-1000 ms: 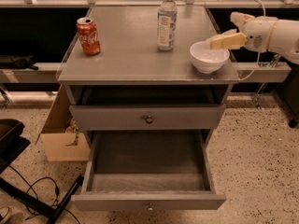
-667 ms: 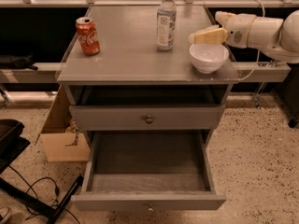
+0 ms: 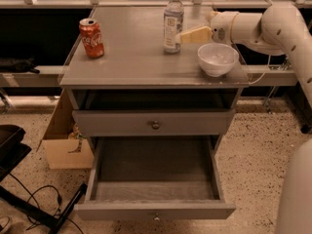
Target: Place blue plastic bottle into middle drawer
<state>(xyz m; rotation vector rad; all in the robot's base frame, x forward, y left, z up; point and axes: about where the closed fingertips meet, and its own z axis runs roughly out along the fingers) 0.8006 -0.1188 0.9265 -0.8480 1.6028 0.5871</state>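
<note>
Okay, I'm looking at the arm (image 3: 278, 26) coming in from the right edge. It bends at the top right corner and runs level, leftward, above the cabinet top (image 3: 131, 57). The wrist sits just over the far rim of the white bowl (image 3: 218, 58), and the gripper (image 3: 187, 35) points left at mid-height of the blue plastic bottle (image 3: 173, 21). Its tip is right beside the bottle's right flank; I can't tell whether it touches. I also can't make out from this angle whether the gripper is open or closed, and I see nothing carried in it.

The bottle stands upright near the middle of the top, cap on, with the bowl just to its right and closer to me. The red cola can (image 3: 92, 38) stands upright, well apart at the left side of the top.

Down below, the middle drawer (image 3: 153, 167) is pulled out wide, its inside bare. The drawer front above it (image 3: 117, 123) is shut, knob (image 3: 155, 125) centred. A cardboard box (image 3: 63, 145) sits on the floor to the cabinet's left
</note>
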